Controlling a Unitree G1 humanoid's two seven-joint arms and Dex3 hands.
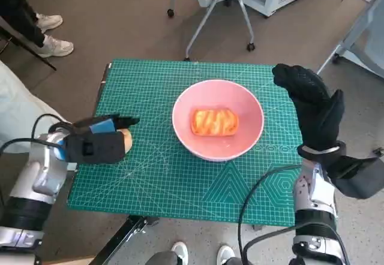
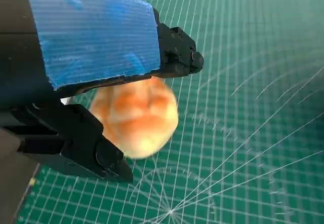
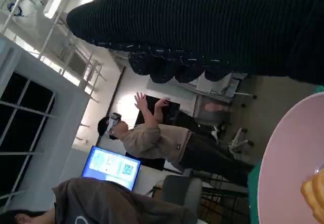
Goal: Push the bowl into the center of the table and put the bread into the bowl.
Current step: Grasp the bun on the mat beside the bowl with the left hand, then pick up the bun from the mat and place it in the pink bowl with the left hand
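— Now, where does the bowl (image 1: 218, 127) stand?

— Near the middle of the green cutting mat (image 1: 180, 181) that covers my table. It is pink, and one piece of bread (image 1: 214, 122), orange and glazed, lies flat inside it. My right wrist view catches the bowl's rim and a corner of that bread.

— And your left hand (image 1: 96, 142)?

— It hovers well to the left of the bowl, over the mat's left edge. Its fingers (image 2: 96, 153) are closed around a second, rounded bread roll (image 2: 139, 115); my left wrist view shows the roll held between the blue-taped back and the black fingers below it, above the mat.

— Your right hand (image 1: 312, 106)?

— It is raised just to the right of the bowl, by the mat's right edge, not touching the bowl. The gloved fingers are extended and hold nothing.

— Anything else around the bowl?

— Beyond it, on the floor, stands a wheeled chair (image 1: 213, 1). A person (image 3: 167, 143) with raised hands shows in my right wrist view.
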